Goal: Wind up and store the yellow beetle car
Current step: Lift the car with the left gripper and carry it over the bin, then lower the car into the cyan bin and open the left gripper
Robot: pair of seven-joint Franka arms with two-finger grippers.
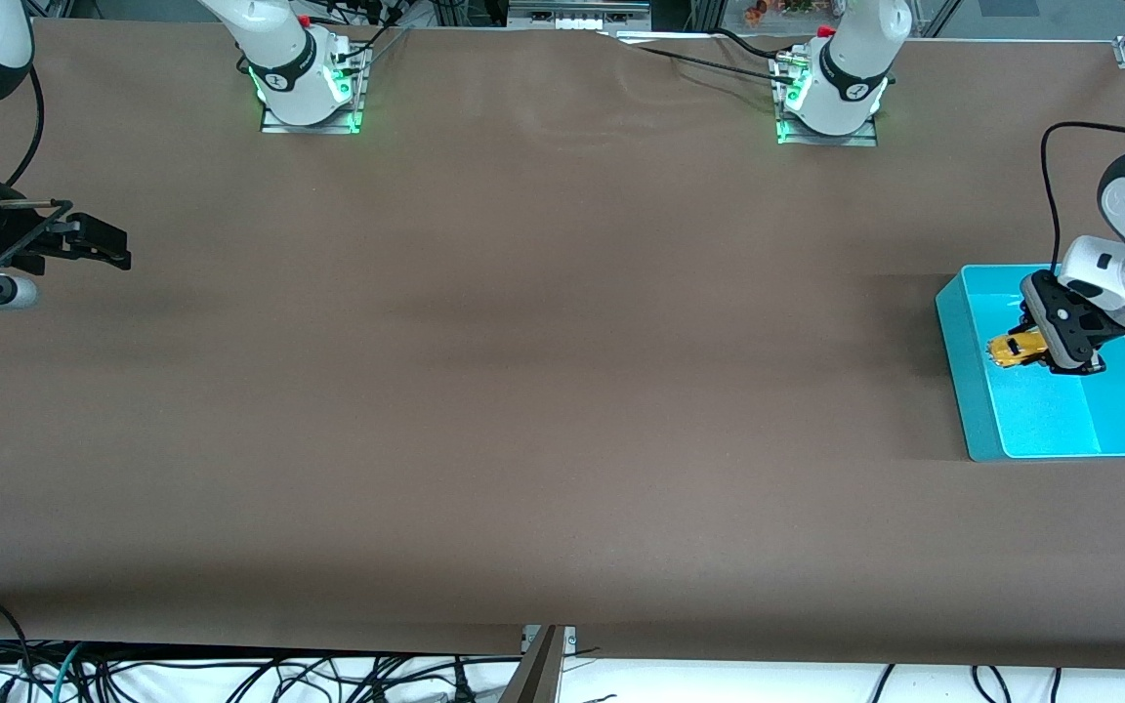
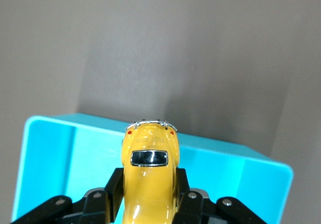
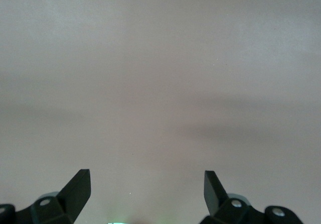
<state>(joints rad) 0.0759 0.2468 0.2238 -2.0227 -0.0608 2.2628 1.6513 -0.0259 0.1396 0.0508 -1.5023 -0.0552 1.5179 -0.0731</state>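
Grippers at both ends of my brown-covered table [image 1: 523, 391]. At the right arm's end, the right gripper [image 1: 99, 244] waits over bare tabletop, its black fingers [image 3: 75, 189] spread wide with nothing between them. Toward the left arm's end, the left gripper [image 1: 1061, 342] hangs over the open turquoise plastic bin [image 1: 958, 371], clamped on the tiny bright yellow beetle car [image 1: 1015, 349]. My left wrist camera shows the fingers [image 2: 113, 194] pinching the car's [image 2: 149, 179] flanks, the rounded body with its dark window jutting out over the bin's rim [image 2: 210, 146]. I judge the toy light and rigid, a hard glossy shell that could slip or twist in a loose pinch, with small wheels and trim that would not forgive a crushing squeeze. The flat flanks, where I have it now, look like the soundest hold. It hangs well above the bin floor; storing calls for a low, gentle release.
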